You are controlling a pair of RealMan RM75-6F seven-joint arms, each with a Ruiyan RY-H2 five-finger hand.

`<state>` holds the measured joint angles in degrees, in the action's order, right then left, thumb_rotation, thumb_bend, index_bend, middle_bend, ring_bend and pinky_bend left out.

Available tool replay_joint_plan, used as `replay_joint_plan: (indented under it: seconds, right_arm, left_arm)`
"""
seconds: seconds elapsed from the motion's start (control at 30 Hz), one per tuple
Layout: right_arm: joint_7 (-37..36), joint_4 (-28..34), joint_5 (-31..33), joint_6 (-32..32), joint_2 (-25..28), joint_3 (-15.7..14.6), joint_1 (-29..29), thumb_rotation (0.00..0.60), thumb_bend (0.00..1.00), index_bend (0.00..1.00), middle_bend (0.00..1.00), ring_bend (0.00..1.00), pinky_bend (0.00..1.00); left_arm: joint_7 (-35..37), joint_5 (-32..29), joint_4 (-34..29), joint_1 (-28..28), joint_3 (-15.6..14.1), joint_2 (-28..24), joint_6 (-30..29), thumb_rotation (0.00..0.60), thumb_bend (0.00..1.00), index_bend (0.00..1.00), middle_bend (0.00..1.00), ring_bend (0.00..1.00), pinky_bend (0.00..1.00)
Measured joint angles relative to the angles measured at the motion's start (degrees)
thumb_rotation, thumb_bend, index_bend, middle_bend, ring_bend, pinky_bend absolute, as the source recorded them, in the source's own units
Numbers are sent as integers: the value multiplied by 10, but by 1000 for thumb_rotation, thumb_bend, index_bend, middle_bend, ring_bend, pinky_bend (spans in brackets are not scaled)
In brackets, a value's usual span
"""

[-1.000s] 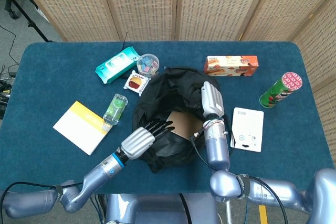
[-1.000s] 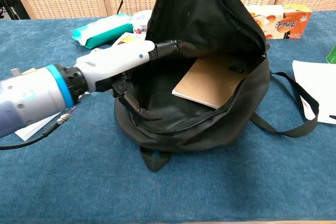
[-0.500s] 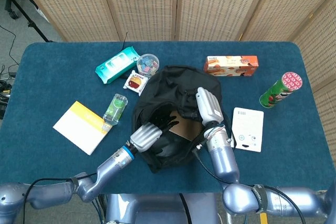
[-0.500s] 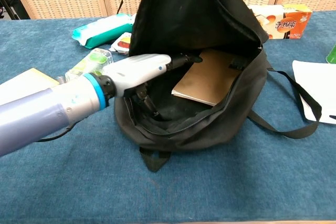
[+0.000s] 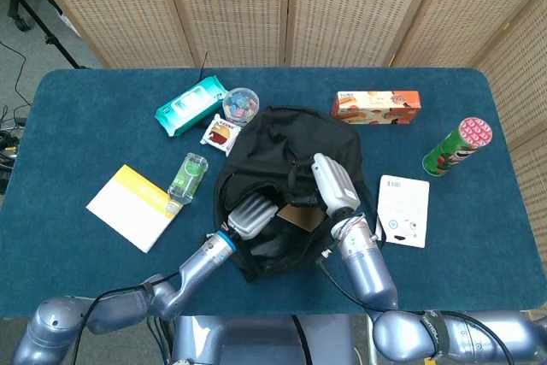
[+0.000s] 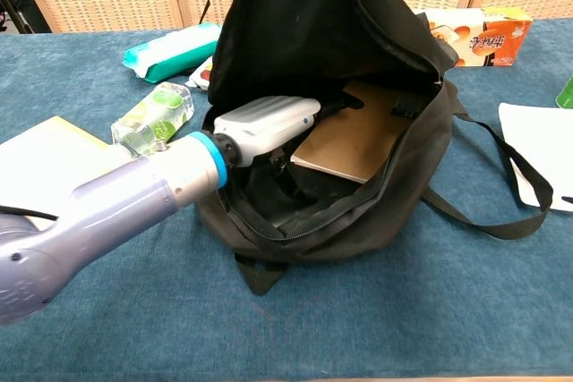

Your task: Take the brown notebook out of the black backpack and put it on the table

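The left hand reaches into the open mouth of the black backpack, its dark fingers stretched forward over the near edge of the brown notebook; whether they have closed on the cover cannot be told, since the fingertips lie in shadow under the flap. In the head view the same hand sits at the backpack's left side, wrist outside, fingers inside. The right hand holds up the backpack's upper flap from the right side of the opening, its fingers wrapped in the black fabric so that the mouth stays wide. The notebook lies flat inside the backpack, tilted, against the right inner wall, with a corner showing in the head view between the two hands.

The backpack stands at the middle of the blue worktop, one strap trailing to its right. Left of the backpack lie a clear green bottle and a yellow-and-white booklet; behind it on the left, a teal wipes pack, a small round tub and a little snack packet. Behind it on the right is an orange biscuit box; to its right a white card, and beyond that a green crisp tube.
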<state>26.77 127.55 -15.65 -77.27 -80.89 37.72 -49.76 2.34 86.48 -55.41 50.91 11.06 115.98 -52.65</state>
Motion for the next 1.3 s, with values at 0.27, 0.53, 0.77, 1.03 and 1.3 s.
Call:
replay_joint_plan:
  seconds: [0.27, 0.53, 0.77, 1.03, 1.3]
  right_arm:
    - [-20, 9, 4, 1, 16, -6, -4, 600, 440, 681, 572, 306, 310]
    - [-32, 13, 10, 4, 27, -10, -12, 600, 440, 681, 572, 307, 310]
    - [-42, 17, 15, 3, 41, -14, -16, 600, 440, 681, 572, 307, 310]
    - [-59, 18, 18, 10, 56, -18, -16, 600, 440, 681, 572, 307, 310]
    - [-75, 20, 17, 13, 68, -23, -18, 600, 441, 685, 577, 309, 310]
  left_arm:
    - [-11, -14, 48, 28, 13, 28, 12, 600, 177, 89, 0, 0, 0]
    - [-17, -29, 83, 47, 23, 51, 23, 600, 180, 94, 0, 0, 0]
    - [-15, -36, 123, 62, 28, 75, 23, 600, 339, 106, 0, 0, 0]
    - [-15, -43, 154, 75, 30, 89, 24, 600, 476, 107, 0, 0, 0]
    - [-19, -50, 160, 79, 32, 96, 19, 600, 476, 236, 31, 19, 84]
